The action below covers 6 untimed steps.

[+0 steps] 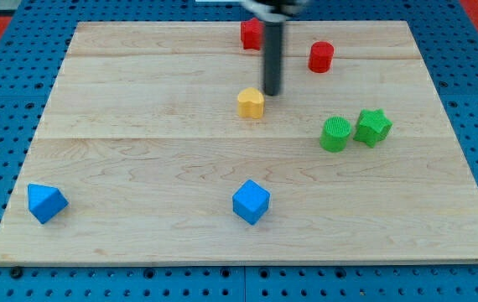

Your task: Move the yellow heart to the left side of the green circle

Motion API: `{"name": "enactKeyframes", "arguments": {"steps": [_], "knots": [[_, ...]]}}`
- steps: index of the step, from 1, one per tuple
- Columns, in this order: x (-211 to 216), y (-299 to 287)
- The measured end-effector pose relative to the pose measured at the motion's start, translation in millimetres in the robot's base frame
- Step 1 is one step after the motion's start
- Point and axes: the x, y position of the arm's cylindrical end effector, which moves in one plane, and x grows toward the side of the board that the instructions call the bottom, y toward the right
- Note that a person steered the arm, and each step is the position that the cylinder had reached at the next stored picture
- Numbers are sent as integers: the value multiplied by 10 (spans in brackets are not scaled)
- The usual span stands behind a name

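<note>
We carry no claw at all, only a straight dark rod, so nothing is open, closed or held; our tip is all we have to work with. It rests on the wooden bench just above and slightly to the view's right of the yellow heart, so near that we cannot tell whether the two touch.

The yellow heart sits near the middle of the bench, a little toward the view's top. The green circle lies to the view's right of it and somewhat lower, with the green star just beside the circle on its far, right side. So the heart is already on the left of the circle, but well apart from it.

The relation that matters is this: the heart needs to travel toward the view's right and down, while our tip stands on the heart's upper right. We judge that a push from here would send the heart down and left, away from its goal. The tip likely has to come round to the heart's upper left first.

Elsewhere, a red block and a red cylinder sit near the view's top, and a blue cube and another blue block near the bottom, all clear of the path.
</note>
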Motion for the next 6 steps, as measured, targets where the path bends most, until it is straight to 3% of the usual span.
{"name": "enactKeyframes", "arguments": {"steps": [1,2,3,5,6], "knots": [[-222,-249],[-478,-856],[-4,-1056],[407,151],[428,-82]]}}
